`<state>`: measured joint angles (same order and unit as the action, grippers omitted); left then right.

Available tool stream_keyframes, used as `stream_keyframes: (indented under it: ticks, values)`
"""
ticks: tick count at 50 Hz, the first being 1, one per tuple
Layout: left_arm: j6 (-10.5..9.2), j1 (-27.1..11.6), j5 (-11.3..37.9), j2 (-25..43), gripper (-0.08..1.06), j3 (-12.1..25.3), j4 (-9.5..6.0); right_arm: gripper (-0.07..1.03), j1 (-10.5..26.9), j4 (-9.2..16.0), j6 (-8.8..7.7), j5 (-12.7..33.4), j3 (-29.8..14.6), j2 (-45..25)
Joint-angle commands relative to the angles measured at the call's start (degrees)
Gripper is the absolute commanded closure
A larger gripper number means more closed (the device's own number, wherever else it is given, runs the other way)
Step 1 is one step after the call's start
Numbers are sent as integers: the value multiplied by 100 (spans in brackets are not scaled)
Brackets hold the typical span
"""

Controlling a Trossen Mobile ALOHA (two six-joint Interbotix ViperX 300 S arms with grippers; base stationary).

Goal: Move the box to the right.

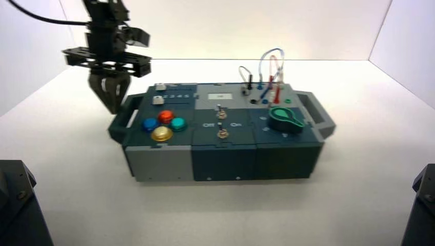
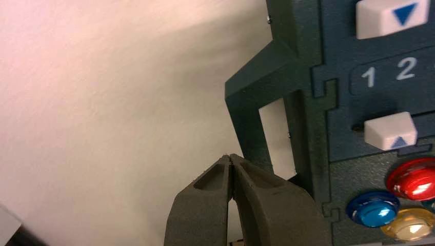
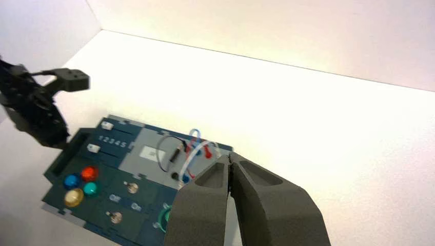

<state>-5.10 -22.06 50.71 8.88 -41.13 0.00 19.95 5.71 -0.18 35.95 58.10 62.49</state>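
Note:
The box (image 1: 225,154) is dark teal and grey and stands mid-table, with four coloured buttons (image 1: 164,124) on its left part, two toggle switches (image 1: 221,122), a green knob (image 1: 285,119) and coloured wires (image 1: 267,72). My left gripper (image 1: 113,106) is shut and empty, its tips just outside the box's left side handle (image 1: 124,119). In the left wrist view the shut tips (image 2: 230,158) sit beside the handle (image 2: 251,102). My right gripper (image 3: 229,156) is shut and empty, held above the table with the box (image 3: 149,154) below it. It is outside the high view.
Two plain black blocks stand at the front corners, left (image 1: 15,205) and right (image 1: 421,205). White walls close the table at the back and sides. Bare table lies to the right of the box (image 1: 369,133).

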Motion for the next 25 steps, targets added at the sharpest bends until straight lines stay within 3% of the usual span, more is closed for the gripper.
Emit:
stream_keyframes:
  ticks: [1,25]
  values:
    - [79,-606,-193,149,101,272,-369,99,-9,26,35,-18,-220,-79]
    - [114,-1380,-26,431,101,1134,-606,99,-9,35,26,-35,-360,-431]
